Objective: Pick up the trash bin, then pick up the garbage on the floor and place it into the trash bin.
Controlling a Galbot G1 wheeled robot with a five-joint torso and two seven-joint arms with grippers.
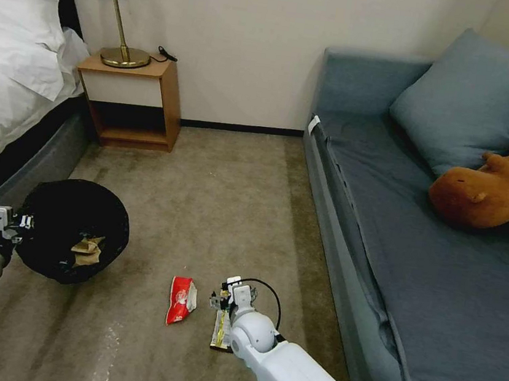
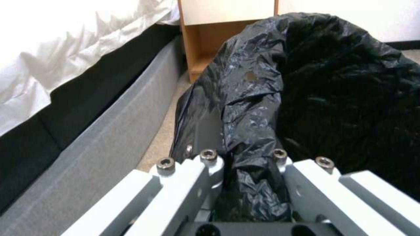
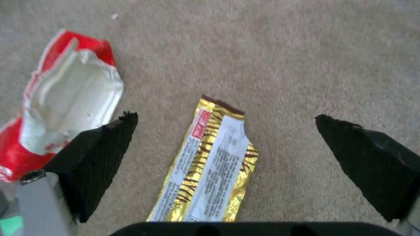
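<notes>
The gold-brown bar wrapper lies on the carpet partly hidden behind the right pincer, and its print is too small to read. The red-and-white snack packet is in full view. The left pincer covers the trash bin rim's near part.

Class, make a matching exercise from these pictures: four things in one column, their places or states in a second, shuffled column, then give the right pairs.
Things:
1. trash bin
2. gold bar wrapper
3. red-and-white snack packet
4. brown paper wrapper

Places or states:
A. lying inside the bin
B. on the carpet, between the open fingers of the right gripper
C. on the carpet beside the gold wrapper
D. rim gripped by the left gripper

Pairs: 1-D, 2-B, 3-C, 4-A
</notes>
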